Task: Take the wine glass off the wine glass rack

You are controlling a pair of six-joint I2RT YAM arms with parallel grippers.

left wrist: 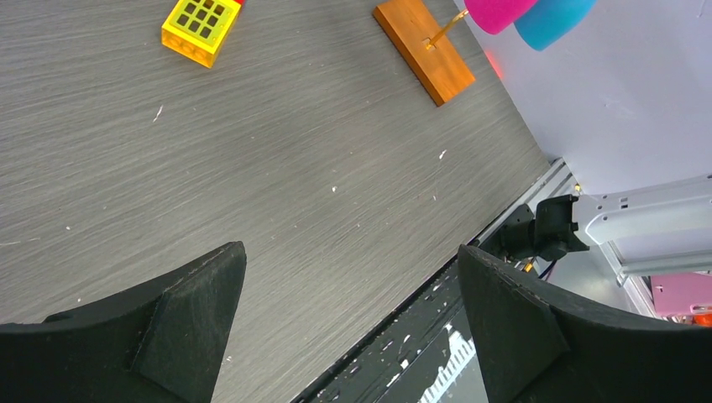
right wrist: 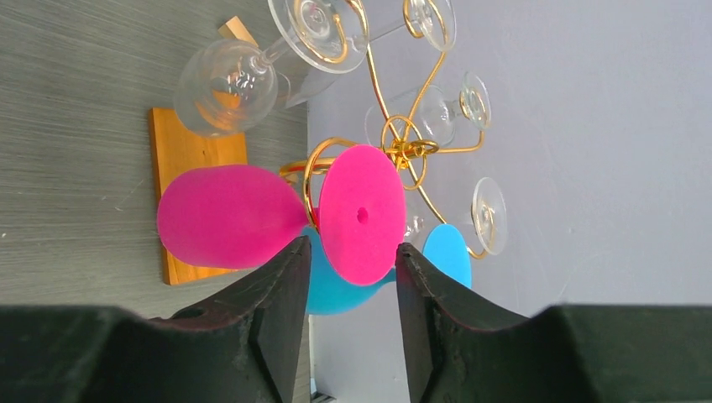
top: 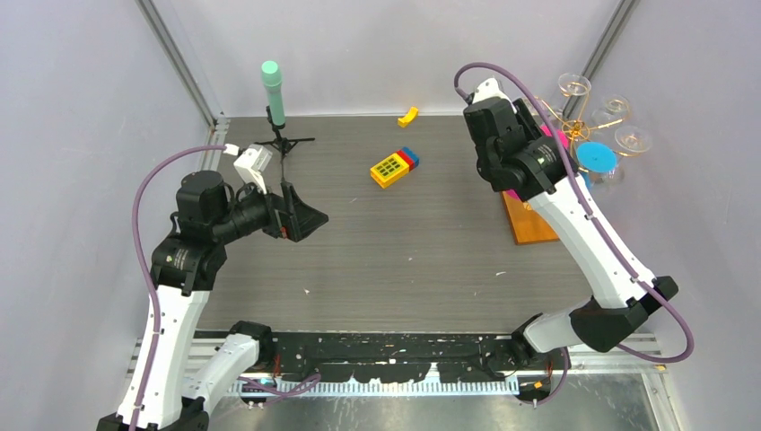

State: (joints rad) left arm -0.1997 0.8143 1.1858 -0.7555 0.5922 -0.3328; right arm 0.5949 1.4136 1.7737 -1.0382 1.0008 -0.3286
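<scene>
Workspace layout, left to right, top view.

1. The left gripper hangs above the left part of the grey table. Its fingers are spread fully apart and hold nothing; only table surface lies between them.
2. Behind it, near the back wall, a green-headed microphone stands upright on a black tripod.
3. At table centre lies a yellow brick with a grid of square recesses, with blue and red bricks joined at its far end. A small yellow piece lies behind it, near the back edge. Any markings are too small to read.
4. The wine glass rack stands at the right edge on its wooden base. The pink wine glass hangs from a gold spiral arm, with a blue wine glass just beside it. Clear wine glasses hang on the other arms.
5. The right gripper is at the rack. Its fingers are partly apart, with the edge of the pink foot disc between them. Contact cannot be confirmed.
</scene>
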